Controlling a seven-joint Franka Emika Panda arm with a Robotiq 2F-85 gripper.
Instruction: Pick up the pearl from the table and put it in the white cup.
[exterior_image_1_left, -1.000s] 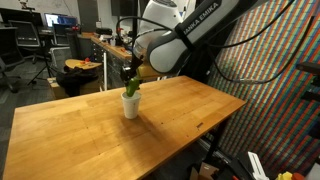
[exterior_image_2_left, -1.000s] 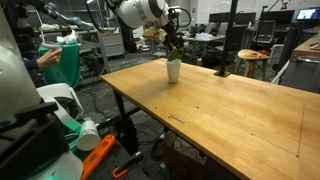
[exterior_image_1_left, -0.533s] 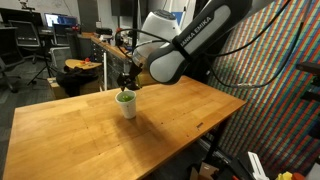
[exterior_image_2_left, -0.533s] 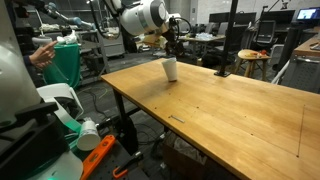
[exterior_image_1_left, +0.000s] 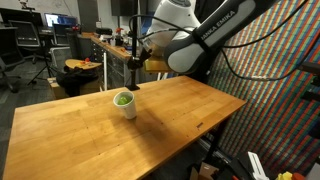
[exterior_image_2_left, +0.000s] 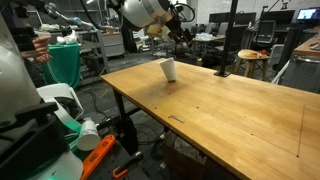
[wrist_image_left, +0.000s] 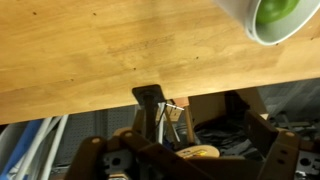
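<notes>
The white cup (exterior_image_1_left: 125, 104) is tilted on the wooden table (exterior_image_1_left: 150, 135), with the green pearl (exterior_image_1_left: 123, 98) lying inside it. An exterior view from the opposite side also shows the cup (exterior_image_2_left: 169, 70), but its inside is hidden there. My gripper (exterior_image_1_left: 134, 82) hangs open above the cup and slightly behind it, touching nothing; in an exterior view the gripper (exterior_image_2_left: 185, 31) is up near the top edge. In the wrist view the cup (wrist_image_left: 246, 26) sits at the top right corner with the pearl (wrist_image_left: 273, 12) in it, and the gripper (wrist_image_left: 185, 150) has wide, empty jaws.
The table's far edge (wrist_image_left: 150, 98) runs just under the gripper, with floor clutter beyond it. A stool with a yellow object (exterior_image_1_left: 78, 66) and workbenches stand behind. A person is beside the table. A patterned wall (exterior_image_1_left: 280, 70) stands on one side.
The gripper opened and let go of the pearl, which now lies in the cup. The gripper then rose up and away from the cup.
</notes>
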